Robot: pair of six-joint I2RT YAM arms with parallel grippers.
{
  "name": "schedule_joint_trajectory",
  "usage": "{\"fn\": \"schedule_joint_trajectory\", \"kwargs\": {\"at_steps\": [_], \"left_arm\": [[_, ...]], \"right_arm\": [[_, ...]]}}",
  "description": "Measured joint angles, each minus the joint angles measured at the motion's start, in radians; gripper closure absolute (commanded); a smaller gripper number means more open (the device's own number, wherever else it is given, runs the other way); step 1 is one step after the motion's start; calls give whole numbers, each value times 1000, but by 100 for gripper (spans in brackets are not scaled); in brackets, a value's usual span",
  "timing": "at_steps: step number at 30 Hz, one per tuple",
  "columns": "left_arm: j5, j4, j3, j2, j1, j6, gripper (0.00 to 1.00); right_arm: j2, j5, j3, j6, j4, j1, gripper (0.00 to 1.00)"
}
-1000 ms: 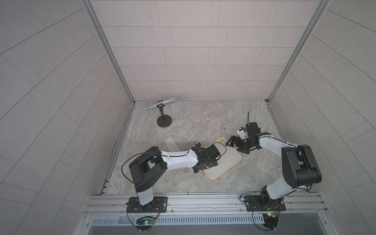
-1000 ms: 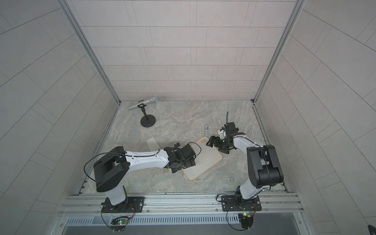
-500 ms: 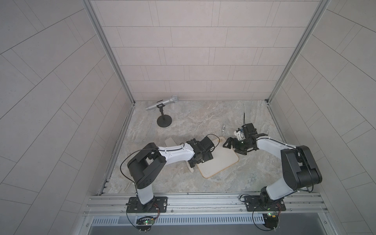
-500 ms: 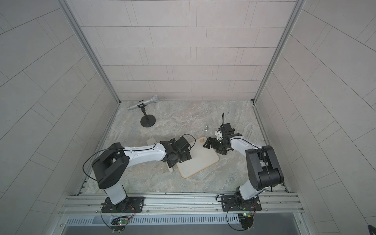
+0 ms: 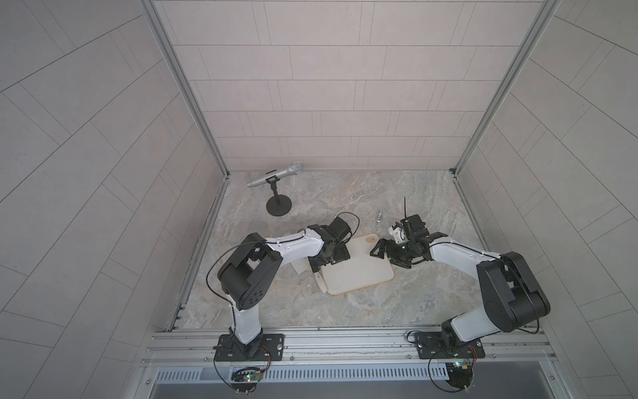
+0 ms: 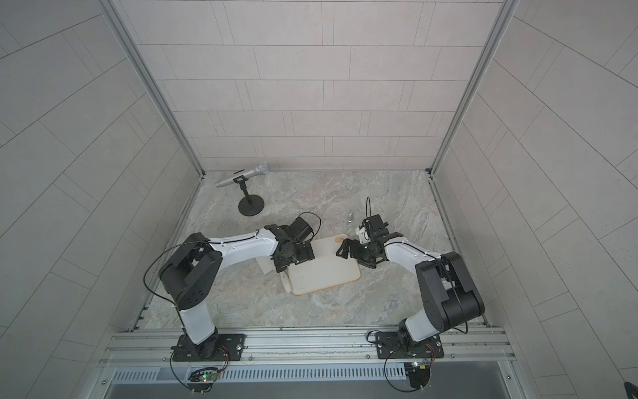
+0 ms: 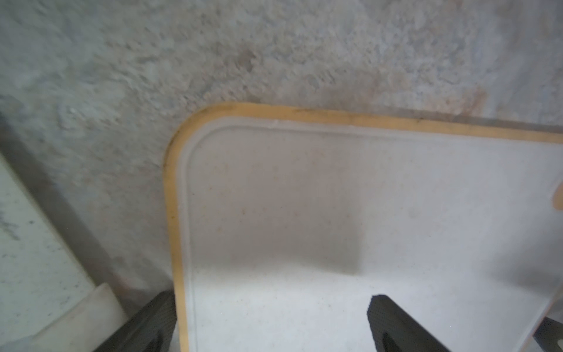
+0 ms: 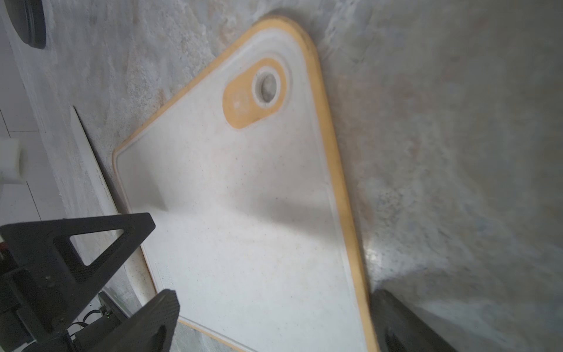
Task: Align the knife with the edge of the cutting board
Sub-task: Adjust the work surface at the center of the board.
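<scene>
Cutting board (image 5: 362, 273) is laid flat mid-table (image 5: 414, 193) in both top views, w/ the hole corner at the far side. Knife (image 5: 300, 273) is laid just beside the board's left edge, partly hidden under the left arm; handle end is seen by the near-left corner. Left gripper (image 7: 271, 329) is spread wide w/ nothing gripped, fingers (image 7: 396, 326) set astride that left edge. Right gripper (image 8: 274, 329) is likewise spread and empty, astride the right edge. Mic (image 5: 274, 172) on its stand is seen far left.

Open tabletop (image 5: 345, 311) in front of cutting board (image 5: 362, 273), microphone stand (image 5: 279, 207) far left, knife (image 5: 321, 284) beside board's left edge.
</scene>
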State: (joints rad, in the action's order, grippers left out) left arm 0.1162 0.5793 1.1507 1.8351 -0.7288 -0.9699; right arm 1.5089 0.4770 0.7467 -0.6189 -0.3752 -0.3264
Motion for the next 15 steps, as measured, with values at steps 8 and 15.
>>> {"fn": "schedule_joint_trajectory", "kwargs": {"at_steps": [8, 15], "left_arm": [[5, 86, 91, 68, 54, 88, 0], [8, 136, 159, 118, 84, 141, 0]], "right_arm": [[-8, -37, -12, -55, 32, -74, 0], [-15, -74, -30, -100, 76, -120, 0]]}}
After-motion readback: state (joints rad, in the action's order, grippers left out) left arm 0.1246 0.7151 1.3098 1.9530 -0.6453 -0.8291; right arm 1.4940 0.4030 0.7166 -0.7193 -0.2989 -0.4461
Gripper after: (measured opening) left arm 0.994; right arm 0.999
